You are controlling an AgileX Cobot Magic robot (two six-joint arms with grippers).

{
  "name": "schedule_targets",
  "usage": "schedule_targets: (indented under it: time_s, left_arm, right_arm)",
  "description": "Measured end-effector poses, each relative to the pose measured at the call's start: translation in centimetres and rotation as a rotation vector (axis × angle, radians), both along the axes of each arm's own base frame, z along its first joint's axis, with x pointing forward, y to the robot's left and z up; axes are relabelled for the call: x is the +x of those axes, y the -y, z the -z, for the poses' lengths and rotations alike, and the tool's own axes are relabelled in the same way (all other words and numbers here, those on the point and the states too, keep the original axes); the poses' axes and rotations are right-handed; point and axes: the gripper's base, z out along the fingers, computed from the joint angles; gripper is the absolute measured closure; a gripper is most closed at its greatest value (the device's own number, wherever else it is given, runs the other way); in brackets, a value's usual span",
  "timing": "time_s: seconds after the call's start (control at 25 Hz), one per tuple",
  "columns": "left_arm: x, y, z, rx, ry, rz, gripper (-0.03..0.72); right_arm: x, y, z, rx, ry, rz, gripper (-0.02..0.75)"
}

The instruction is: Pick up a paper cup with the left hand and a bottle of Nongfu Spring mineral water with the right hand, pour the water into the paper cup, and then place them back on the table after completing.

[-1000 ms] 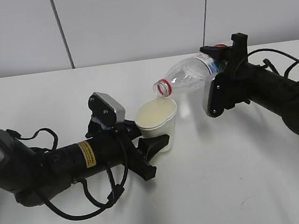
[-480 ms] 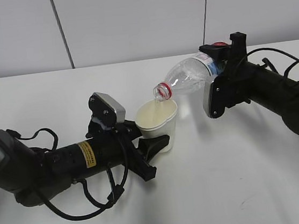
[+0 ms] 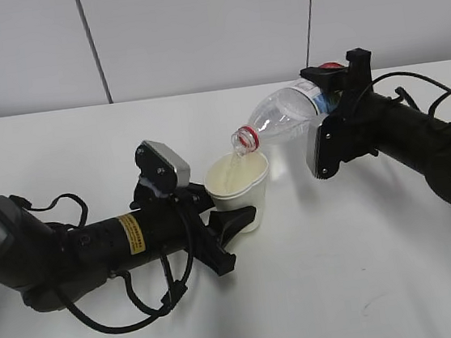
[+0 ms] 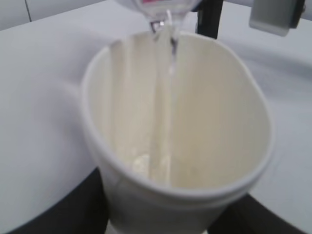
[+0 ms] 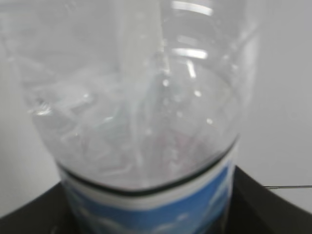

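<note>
Pour is under way: a thin stream of water (image 4: 165, 92) drops from the bottle (image 3: 284, 115) mouth into the paper cup (image 3: 237, 185); both pickups I judge done, pour partly done, putting both back on the table (image 3: 367, 267) still left.

Paper cup sits clamped between the fingers of my left gripper (image 3: 229, 217), just ahead of that wrist, upright, mouth a bit squashed to an oval in the left wrist view; cup (image 4: 175, 141) interior shows a little liquid at the bottom, far from full; I cannot tell if the cup base touches the table or hangs just above it.

Bottle is tilted neck-down, red neck ring just above the cup's far rim, body running back into the right hand (image 3: 336, 99), which is closed around the labelled end; right wrist view shows the blue label band right at the jaws and clear bottle (image 5: 141, 107) wall ahead of them; most of the bottle looks empty, my guess is little is left to pour.

Count: one paper cup; one bottle; two arms, one gripper each; nothing else on the table near either gripper.
</note>
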Motion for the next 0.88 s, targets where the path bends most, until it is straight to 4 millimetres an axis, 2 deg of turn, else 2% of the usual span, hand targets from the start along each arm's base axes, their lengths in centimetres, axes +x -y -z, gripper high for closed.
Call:
schedule_targets:
  time_s: [0.88]
  left_arm:
    - [0.00, -0.02, 0.06, 0.006, -0.003, -0.001, 0.337]
  right_arm:
    - [0.00, 0.00, -0.01, -0.029, 0.013, -0.001, 0.316]
